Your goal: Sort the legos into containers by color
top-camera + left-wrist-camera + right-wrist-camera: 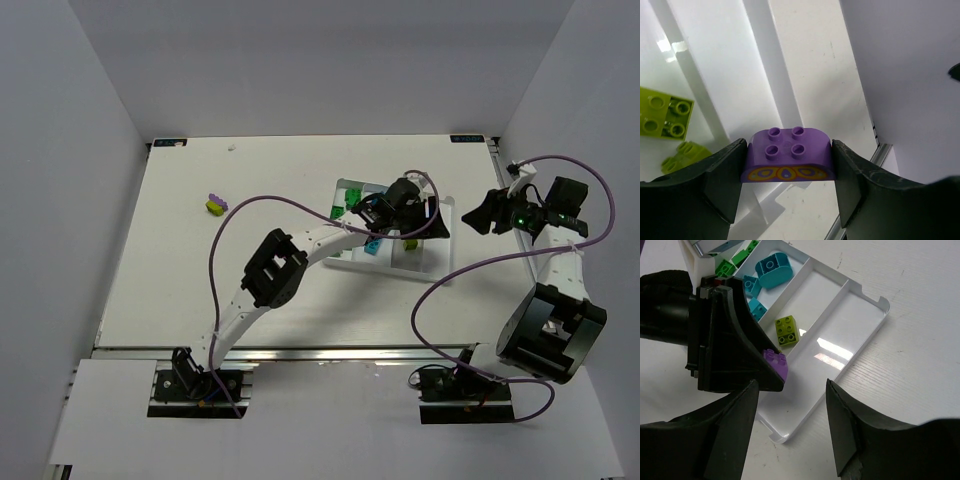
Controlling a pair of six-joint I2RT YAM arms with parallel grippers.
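My left gripper (pixel 789 167) is shut on a purple rounded lego (pixel 787 155) with a yellow pattern and holds it above the white tray's (pixel 815 85) end compartment. The right wrist view shows that lego (pixel 776 361) in the left gripper (pixel 730 340) over the tray (pixel 875 325). Other compartments hold a lime lego (pixel 786 330), cyan legos (pixel 772 270) and green legos (pixel 725 267). Two lime legos (pixel 665 117) show in the left wrist view. My right gripper (pixel 792 425) is open and empty, just right of the tray (pixel 405 262).
A purple lego and a lime lego (pixel 213 203) lie together on the table at the far left. White walls enclose the table on three sides. The right arm's purple cable (pixel 440 290) loops across the table near the tray's front.
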